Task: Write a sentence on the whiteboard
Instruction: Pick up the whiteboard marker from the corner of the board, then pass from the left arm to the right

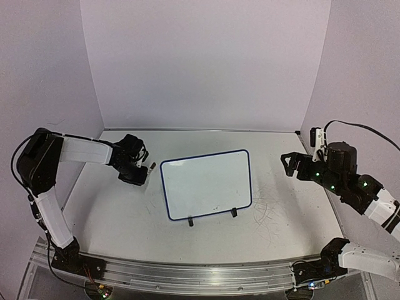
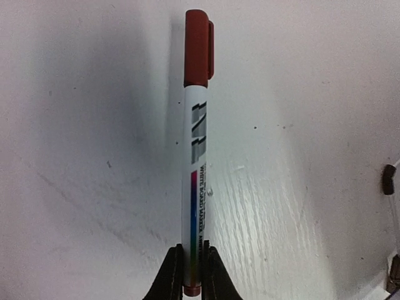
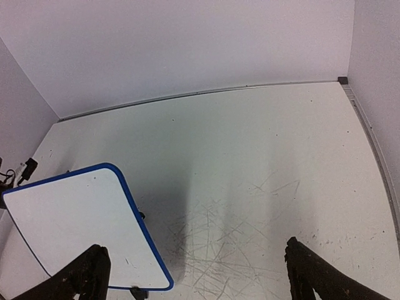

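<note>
The whiteboard with its dark-blue rim stands on two black feet in the middle of the table, and it also fills the lower left of the right wrist view. Its face is bare apart from a few tiny specks; no sentence is in view. Left of the board, my left gripper is shut on the tail end of a white marker. The marker's red cap is on and points away from the left gripper. My right gripper hangs open and empty, raised at the right of the board.
Grey scribbled scuffs mark the tabletop right of the board. White walls close the back and both sides. A metal rail runs along the near edge between the arm bases.
</note>
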Robot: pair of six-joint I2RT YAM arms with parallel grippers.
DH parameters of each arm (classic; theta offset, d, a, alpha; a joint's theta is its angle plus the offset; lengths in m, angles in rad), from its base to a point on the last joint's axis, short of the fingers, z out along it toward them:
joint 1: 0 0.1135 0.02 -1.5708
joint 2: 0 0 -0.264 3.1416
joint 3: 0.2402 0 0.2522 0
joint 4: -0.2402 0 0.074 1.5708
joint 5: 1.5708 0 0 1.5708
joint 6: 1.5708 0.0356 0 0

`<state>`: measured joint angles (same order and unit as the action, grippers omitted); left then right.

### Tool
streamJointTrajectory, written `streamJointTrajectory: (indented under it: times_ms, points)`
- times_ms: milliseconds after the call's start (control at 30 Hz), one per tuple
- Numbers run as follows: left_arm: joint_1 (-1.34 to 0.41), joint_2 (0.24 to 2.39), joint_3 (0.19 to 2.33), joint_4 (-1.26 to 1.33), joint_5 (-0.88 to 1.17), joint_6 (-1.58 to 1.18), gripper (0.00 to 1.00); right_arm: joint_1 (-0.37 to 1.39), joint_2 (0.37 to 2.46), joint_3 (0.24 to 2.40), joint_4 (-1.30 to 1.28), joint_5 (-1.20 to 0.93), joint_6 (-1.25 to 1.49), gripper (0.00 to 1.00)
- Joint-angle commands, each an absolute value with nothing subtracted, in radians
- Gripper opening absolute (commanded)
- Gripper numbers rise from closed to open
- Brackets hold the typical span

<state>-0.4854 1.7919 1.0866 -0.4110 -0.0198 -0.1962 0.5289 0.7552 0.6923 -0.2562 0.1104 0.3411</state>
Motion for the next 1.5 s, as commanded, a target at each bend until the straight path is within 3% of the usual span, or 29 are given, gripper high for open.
streamJointTrajectory:
  times_ms: [0, 300, 500, 667, 833, 1100, 1300, 1467]
  points:
    - [-0.483, 1.593, 1.05, -0.425, -0.003, -0.242, 0.0, 0.531, 0.771, 0.743, -0.252, 0.108, 0.331, 0.98]
    - [-0.482, 1.331, 1.054, -0.464, 0.0, -0.277, 0.0, 0.531, 0.807, 0.775, -0.255, 0.065, 0.33, 0.98]
    - [-0.482, 1.18, 1.157, -0.398, 0.265, -0.298, 0.0, 0.532, 0.83, 0.803, -0.252, -0.028, 0.31, 0.98]
    - [-0.483, 1.118, 1.168, -0.2, 0.481, -0.407, 0.0, 0.531, 0.846, 0.825, -0.215, -0.147, 0.304, 0.98]
    - [-0.513, 1.121, 1.052, 0.199, 0.647, -0.634, 0.0, 0.531, 0.88, 0.822, -0.102, -0.313, 0.336, 0.98]
    - [-0.799, 1.26, 1.071, 0.427, 0.5, -0.68, 0.0, 0.673, 1.016, 0.83, 0.19, -0.434, 0.428, 0.98]
    - [-0.881, 1.375, 1.011, 0.74, 0.441, -0.843, 0.0, 0.807, 1.129, 0.799, 0.519, -0.432, 0.517, 0.98]
    - [-0.95, 1.447, 1.026, 0.809, 0.399, -0.867, 0.0, 0.813, 1.182, 0.758, 0.817, -0.448, 0.62, 0.97]
